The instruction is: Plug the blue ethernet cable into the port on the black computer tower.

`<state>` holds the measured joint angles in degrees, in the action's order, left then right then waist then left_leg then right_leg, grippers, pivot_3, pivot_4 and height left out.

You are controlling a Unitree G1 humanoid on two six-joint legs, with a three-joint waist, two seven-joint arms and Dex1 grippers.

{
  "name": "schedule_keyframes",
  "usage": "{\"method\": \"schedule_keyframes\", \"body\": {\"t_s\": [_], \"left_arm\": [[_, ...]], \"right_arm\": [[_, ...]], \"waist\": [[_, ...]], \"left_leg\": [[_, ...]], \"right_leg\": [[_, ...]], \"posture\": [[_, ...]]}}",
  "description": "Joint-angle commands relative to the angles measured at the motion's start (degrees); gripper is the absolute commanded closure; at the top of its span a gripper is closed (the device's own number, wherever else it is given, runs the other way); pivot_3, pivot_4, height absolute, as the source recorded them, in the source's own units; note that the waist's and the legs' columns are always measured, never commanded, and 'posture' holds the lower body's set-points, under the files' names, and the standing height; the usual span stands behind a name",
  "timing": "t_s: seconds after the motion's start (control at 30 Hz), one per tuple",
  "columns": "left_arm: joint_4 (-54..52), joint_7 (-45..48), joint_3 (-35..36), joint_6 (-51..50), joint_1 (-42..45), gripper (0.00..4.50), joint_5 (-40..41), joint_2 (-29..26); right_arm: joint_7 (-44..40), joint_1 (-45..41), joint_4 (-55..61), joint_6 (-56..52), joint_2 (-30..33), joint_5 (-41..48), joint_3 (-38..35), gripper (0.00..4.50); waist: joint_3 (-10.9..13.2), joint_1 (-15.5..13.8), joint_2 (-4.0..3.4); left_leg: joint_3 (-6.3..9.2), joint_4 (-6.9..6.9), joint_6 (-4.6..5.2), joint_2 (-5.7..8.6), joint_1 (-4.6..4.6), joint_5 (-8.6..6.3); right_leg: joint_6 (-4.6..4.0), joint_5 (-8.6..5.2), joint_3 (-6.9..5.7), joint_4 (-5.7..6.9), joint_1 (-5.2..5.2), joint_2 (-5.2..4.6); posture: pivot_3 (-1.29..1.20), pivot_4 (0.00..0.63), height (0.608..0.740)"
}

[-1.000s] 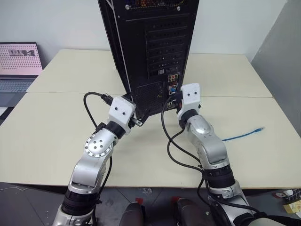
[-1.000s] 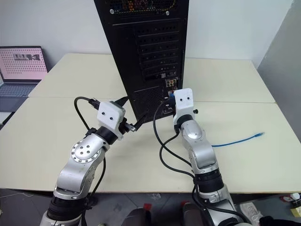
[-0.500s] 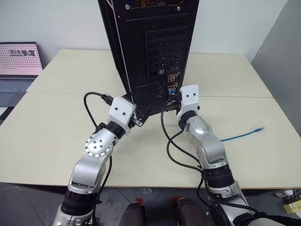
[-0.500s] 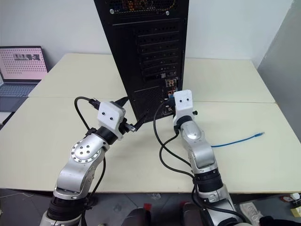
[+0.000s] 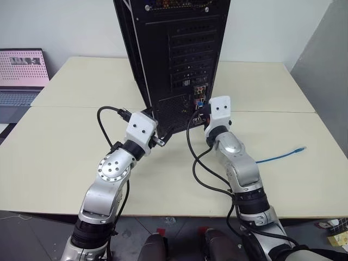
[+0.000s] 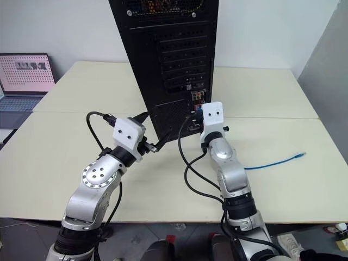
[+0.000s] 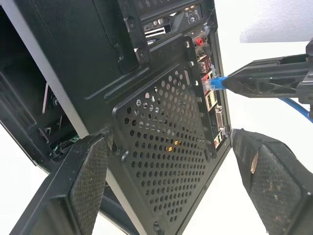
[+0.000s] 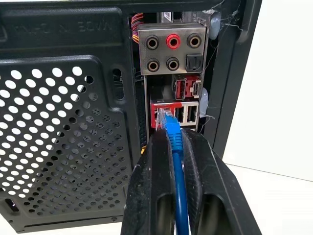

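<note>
We count one black computer tower, one blue ethernet cable, one laptop, two tables pushed together, and two grippers: left gripper, right gripper.

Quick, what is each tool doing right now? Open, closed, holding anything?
Left tool: open, holding nothing, fingers on either side of the black computer tower corner.
Right tool: closed on the blue ethernet cable, plug at the port.
</note>
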<state>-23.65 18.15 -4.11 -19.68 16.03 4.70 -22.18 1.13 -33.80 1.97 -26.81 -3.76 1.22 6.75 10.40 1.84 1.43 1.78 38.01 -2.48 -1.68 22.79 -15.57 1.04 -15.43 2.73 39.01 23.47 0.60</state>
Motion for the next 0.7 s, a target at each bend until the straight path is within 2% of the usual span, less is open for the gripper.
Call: {"method": "schedule_keyframes", "body": {"t_s": [0.03,0.7], "left_arm": [[-0.99,0.02,1.22,0.86,0.00,0.44,-0.33,0.14],[-1.10,-0.24,1.44,0.82,-0.17,0.44,-0.69,0.51]], "right_arm": [[0.58,-1.92,1.15,2.65,-0.66,-0.74,-0.38,4.50],[1.95,-4.20,-5.59,7.77,-4.40,-4.52,2.25,4.50]], "waist": [[0.00,0.00,0.00],[0.00,0.44,-0.01]], "left_leg": [[0.00,0.00,0.00,0.00,0.00,0.00],[-0.04,0.00,0.00,-0.01,-0.02,0.00]], "right_leg": [[0.00,0.00,0.00,0.00,0.00,0.00],[-0.01,0.01,0.03,0.03,0.05,0.03]], "posture": [[0.00,0.150,0.740],[0.00,0.150,0.740]]}}
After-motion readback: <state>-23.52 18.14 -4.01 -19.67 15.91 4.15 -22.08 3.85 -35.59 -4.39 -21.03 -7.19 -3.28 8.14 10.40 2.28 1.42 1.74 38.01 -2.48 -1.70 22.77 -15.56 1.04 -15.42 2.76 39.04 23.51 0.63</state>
